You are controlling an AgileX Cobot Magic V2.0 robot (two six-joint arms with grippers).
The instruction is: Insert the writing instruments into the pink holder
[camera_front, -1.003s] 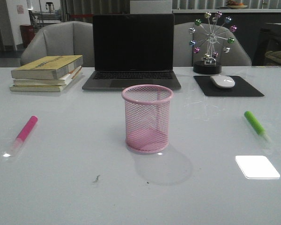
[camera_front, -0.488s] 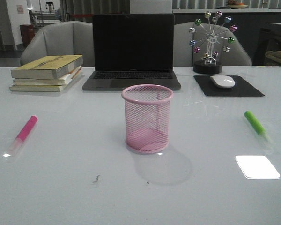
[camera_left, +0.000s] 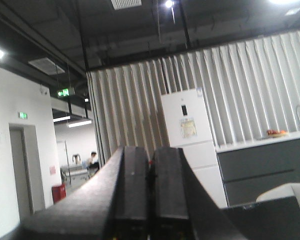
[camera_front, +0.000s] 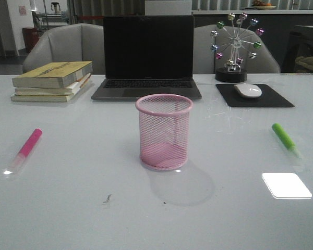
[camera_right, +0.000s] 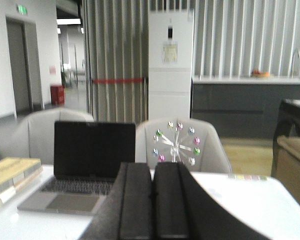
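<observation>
Nothing on the desk is differing from the earlier front pictures: both markers and the cup are sitting exactly where they were, and neither arm is entering the front view.

At the far left a stack of books is lying near the desk's far edge. Nearer, toward the left edge, the hot pink marker is lying flat, its clear cap pointing toward the near-left. Wide bare desk is stretching between it and the pink holder, which is standing upright in the middle, empty, casting a shadow to its near right. A small dark speck is sitting on the desk near-left of the holder. Behind the holder a laptop is standing open with a dark screen, apart from the holder's rim.

To the right, a white mouse is resting on a black mouse pad, with a ferris-wheel ornament behind it. The bright green marker is lying flat near the right edge, well apart from the holder, its clear cap pointing nearer. A bright reflected patch is glaring just near of it.

The left gripper is showing its fingers pressed together, holding nothing, aimed up at the room. The right gripper is likewise closed and empty, facing the laptop and ornament.
</observation>
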